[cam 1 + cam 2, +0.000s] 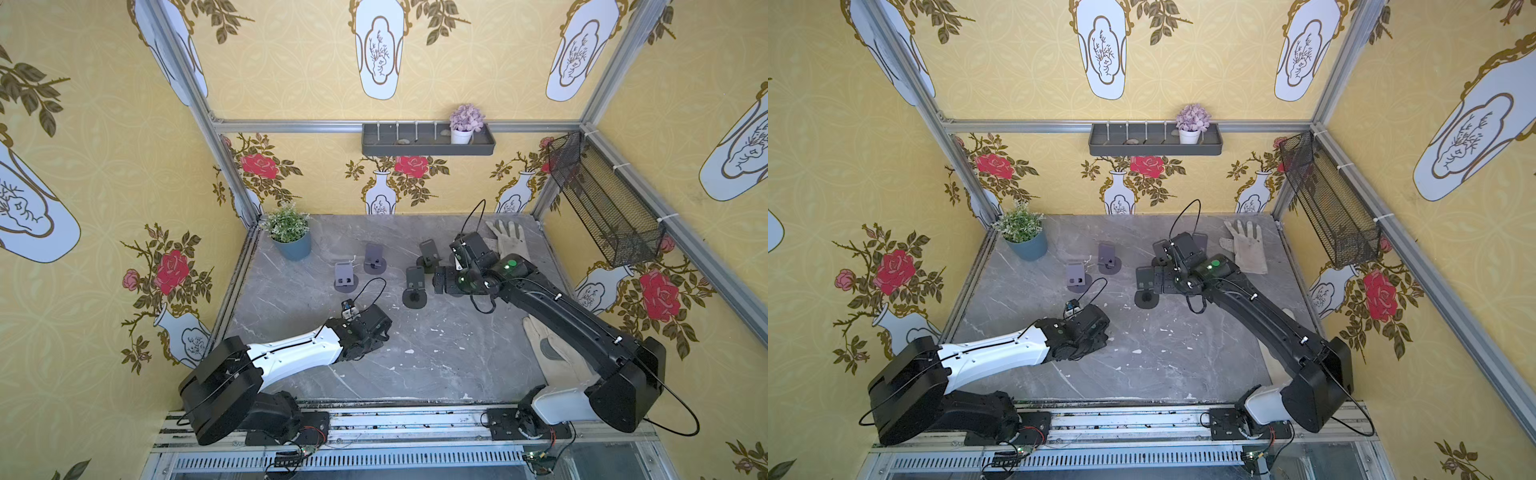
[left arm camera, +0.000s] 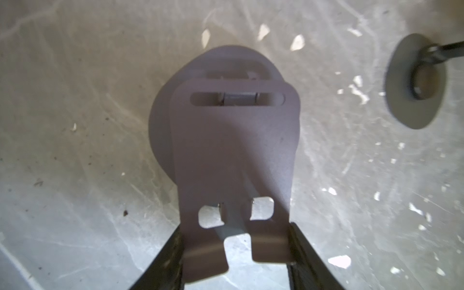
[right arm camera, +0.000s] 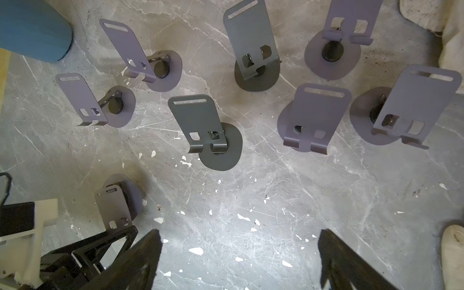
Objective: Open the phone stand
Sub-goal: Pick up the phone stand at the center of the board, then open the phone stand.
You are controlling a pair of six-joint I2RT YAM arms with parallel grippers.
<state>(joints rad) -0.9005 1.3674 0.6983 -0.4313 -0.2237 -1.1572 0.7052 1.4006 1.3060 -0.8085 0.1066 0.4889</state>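
Left wrist view — left gripper [image 2: 236, 228] pinches the phone stand [image 2: 233, 150] by its plate's side edges, near-left on the table [image 2: 75, 125]. I'd hold the pinch square and swing the plate up slowly — base may lift. Right gripper [image 3: 239, 233] spread, empty.

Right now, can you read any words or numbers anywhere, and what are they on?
No words or numbers can be read anywhere.
Stands: plain, no label.
Wallpaper: only vases and roses, no letters.
Green dot: a mark, no text.
Boards: too small to read.
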